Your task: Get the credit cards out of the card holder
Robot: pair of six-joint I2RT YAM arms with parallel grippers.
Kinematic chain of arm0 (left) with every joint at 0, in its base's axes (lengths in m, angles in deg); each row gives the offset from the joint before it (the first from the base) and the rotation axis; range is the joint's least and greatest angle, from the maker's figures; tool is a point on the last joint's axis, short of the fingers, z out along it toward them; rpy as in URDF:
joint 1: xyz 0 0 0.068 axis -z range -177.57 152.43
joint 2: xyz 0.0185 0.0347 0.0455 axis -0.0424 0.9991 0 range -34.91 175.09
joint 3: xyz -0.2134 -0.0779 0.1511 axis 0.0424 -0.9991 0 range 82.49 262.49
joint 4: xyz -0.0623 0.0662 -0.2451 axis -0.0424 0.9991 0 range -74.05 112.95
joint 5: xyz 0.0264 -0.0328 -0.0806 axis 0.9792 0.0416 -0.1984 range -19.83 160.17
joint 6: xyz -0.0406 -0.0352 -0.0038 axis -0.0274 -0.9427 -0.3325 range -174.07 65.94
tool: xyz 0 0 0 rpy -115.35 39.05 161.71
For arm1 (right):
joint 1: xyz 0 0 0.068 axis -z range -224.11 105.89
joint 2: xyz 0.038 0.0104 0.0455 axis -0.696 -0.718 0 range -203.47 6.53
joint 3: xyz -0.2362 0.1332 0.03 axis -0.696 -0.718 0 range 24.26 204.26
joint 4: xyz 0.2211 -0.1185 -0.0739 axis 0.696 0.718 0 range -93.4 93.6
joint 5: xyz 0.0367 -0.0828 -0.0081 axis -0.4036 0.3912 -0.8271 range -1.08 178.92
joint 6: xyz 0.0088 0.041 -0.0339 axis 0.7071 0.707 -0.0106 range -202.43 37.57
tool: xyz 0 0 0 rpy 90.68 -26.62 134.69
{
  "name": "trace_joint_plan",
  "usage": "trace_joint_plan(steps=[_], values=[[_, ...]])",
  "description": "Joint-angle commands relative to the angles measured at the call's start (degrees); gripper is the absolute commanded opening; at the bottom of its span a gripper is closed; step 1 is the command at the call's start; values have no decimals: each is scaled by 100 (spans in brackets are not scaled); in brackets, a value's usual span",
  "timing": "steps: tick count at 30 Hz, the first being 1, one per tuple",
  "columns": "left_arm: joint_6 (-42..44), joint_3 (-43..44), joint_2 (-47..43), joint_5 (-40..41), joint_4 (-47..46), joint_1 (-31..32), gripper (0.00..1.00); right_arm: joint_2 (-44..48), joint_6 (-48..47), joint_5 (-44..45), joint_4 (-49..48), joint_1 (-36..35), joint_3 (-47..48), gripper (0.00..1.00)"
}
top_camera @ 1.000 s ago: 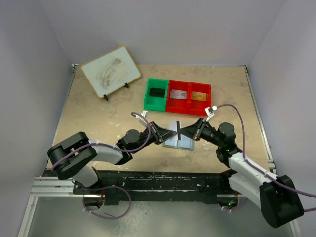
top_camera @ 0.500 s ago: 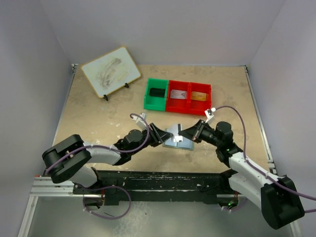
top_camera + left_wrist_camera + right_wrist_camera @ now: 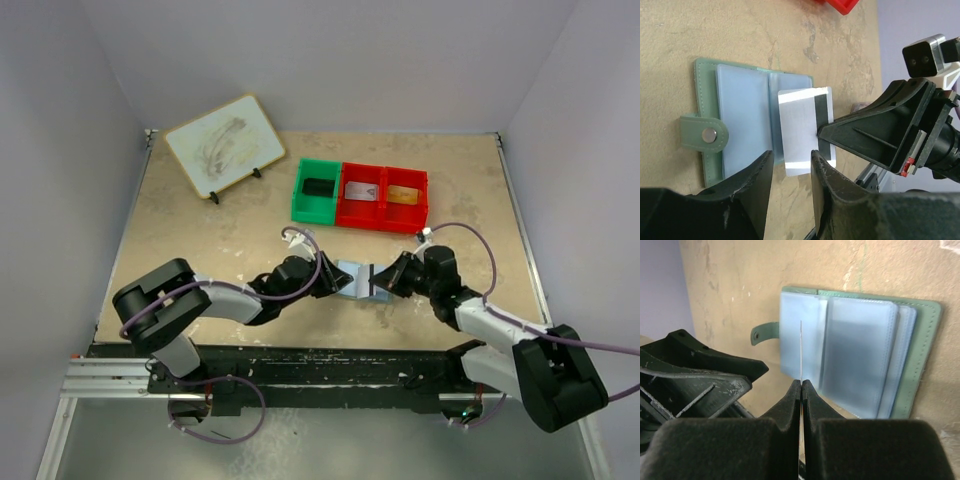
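Left jaws: stood spread, low over the tabletop (image 3: 200, 230), short of a silver card's (image 3: 802, 120) near edge. Right jaws: pinched that card at its dark-striped end. Card holder (image 3: 350, 276): lay open and flat between both arms, the card over one panel. Beyond stood a green bin (image 3: 318, 190) and a red bin (image 3: 385, 197).

The holder (image 3: 740, 125) has a matt green leather-like skin with stitched edges, glossy pale-blue plastic sleeves and a shiny metal snap (image 3: 709, 134). The card (image 3: 797, 135) is smooth and silvery. The tabletop (image 3: 715, 30) is matt, mottled, stone-like.
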Motion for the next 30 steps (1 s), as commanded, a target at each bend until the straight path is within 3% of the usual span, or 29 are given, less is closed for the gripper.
trace_joint_plan(steps=[1, 12, 19, 30], values=[[245, 482, 385, -199, 69, 32, 33, -173, -242, 417, -276, -28, 189, 0], [199, 750, 1220, -204, -20, 55, 23, -810, -255, 101, -871, -27, 126, 0], [233, 918, 1542, -409, -98, 91, 6, -985, -138, -130, -1179, -27, 90, 1], [190, 905, 1632, -438, -205, 113, 1, -1324, -207, -271, -1222, -27, 198, 3]])
